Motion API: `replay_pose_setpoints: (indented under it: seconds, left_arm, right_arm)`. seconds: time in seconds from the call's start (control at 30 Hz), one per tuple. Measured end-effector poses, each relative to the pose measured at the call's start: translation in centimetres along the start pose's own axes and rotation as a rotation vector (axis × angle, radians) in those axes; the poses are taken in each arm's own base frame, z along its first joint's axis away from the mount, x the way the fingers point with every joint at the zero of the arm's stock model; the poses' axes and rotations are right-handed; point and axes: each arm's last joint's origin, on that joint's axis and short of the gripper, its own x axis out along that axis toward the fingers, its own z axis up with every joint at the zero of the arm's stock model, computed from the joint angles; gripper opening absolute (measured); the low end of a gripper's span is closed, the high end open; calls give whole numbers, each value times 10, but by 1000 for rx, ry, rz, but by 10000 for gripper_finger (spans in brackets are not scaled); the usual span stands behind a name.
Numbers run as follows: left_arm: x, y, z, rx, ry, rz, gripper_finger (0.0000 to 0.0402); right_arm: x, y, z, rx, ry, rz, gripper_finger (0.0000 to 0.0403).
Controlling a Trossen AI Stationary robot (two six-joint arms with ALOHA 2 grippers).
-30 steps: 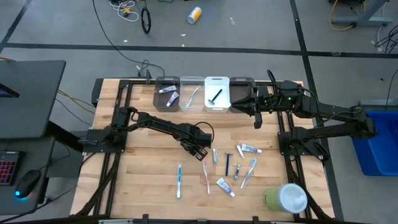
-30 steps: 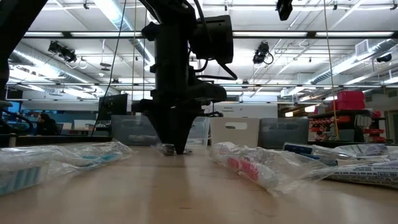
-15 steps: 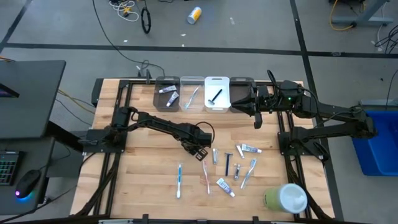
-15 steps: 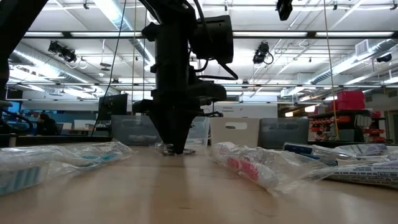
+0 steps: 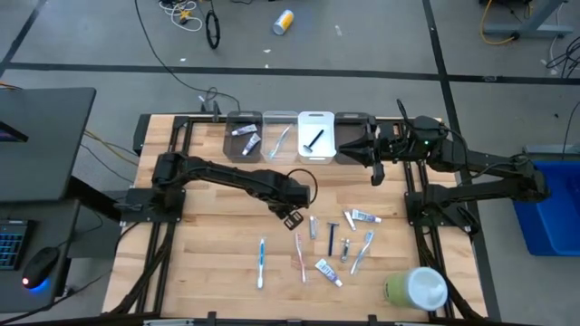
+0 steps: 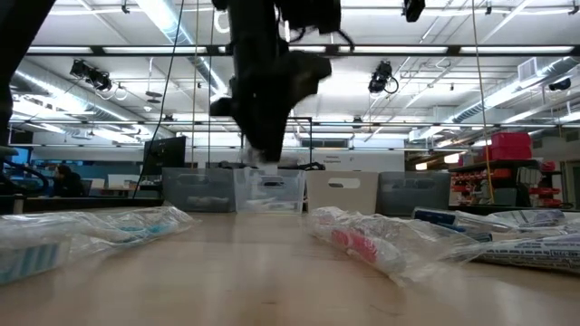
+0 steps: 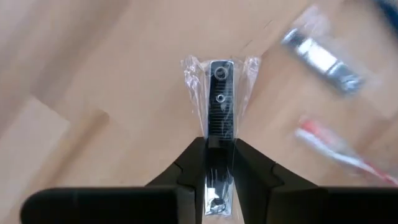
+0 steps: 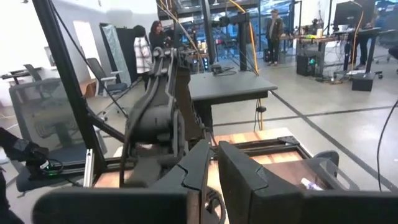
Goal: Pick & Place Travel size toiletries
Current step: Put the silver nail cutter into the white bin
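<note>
My left gripper (image 5: 292, 217) hangs over the middle of the table, pointing down, shut on a nail clipper (image 7: 219, 99) in a clear wrapper. In the low view the gripper (image 6: 261, 156) is well above the tabletop. Other toiletries lie on the wood to its right and near side: a blue toothbrush (image 5: 261, 263), a pink toothbrush (image 5: 300, 256), another nail clipper (image 5: 314, 226), a black razor (image 5: 331, 237) and toothpaste tubes (image 5: 364, 216). My right gripper (image 5: 364, 150) waits shut, held level and high over the far bins. My left gripper pinches the wrapped nail clipper between its two fingers from above, on the two long sides. The fingers lie along the nail clipper, whose free end sticks out past the fingertips. It hangs clear of the table.
Four bins stand in a row at the far edge: a clear one with tubes (image 5: 243, 136), a clear one with a toothbrush (image 5: 279, 136), a white one with a razor (image 5: 315, 136) and a clear one (image 5: 352, 136). A large green-and-white container (image 5: 417, 288) lies at the near right corner.
My left gripper has risen straight up from the tabletop with the wrapped nail clipper, and its wrist has rolled a little. The nail clipper, which lay on the wood, is now lifted clear.
</note>
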Motion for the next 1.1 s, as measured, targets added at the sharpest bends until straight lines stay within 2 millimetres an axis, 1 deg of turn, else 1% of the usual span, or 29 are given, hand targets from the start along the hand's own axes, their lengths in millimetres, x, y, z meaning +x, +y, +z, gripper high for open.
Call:
replay_pose_setpoints:
  seconds: [0.17, 0.3, 0.47, 0.57, 0.7, 0.8, 0.9, 1.03, 1.1]
  left_arm:
    - [-39, 4, 6, 35, -123, -12, 68]
    - [-80, 9, 9, 60, -273, -41, 67]
    - [-133, 19, 10, 83, -509, -97, 67]
    - [-162, 25, 9, 98, -639, -142, 68]
    - [-195, 33, 9, 125, -793, -213, 65]
    - [-213, 38, 9, 154, -877, -275, 67]
    - [-224, 43, 10, 161, -929, -310, 68]
    - [-229, 46, 15, 172, -966, -343, 65]
    - [-229, 47, 18, 174, -976, -369, 67]
  right_arm:
    - [-1, 1, 3, -13, -27, 3, 42]
    - [-1, 1, 5, -15, -46, 6, 42]
    - [-1, 1, 6, -13, -62, 8, 43]
    - [-1, 1, 8, 6, -77, 10, 52]
    - [1, 1, 8, 50, -83, 20, 76]
    - [3, 1, 9, 88, -94, 37, 104]
    - [7, 1, 8, 138, -98, 55, 139]
    - [13, 0, 9, 184, -131, 75, 194]
    - [16, -1, 12, 171, -176, 86, 222]
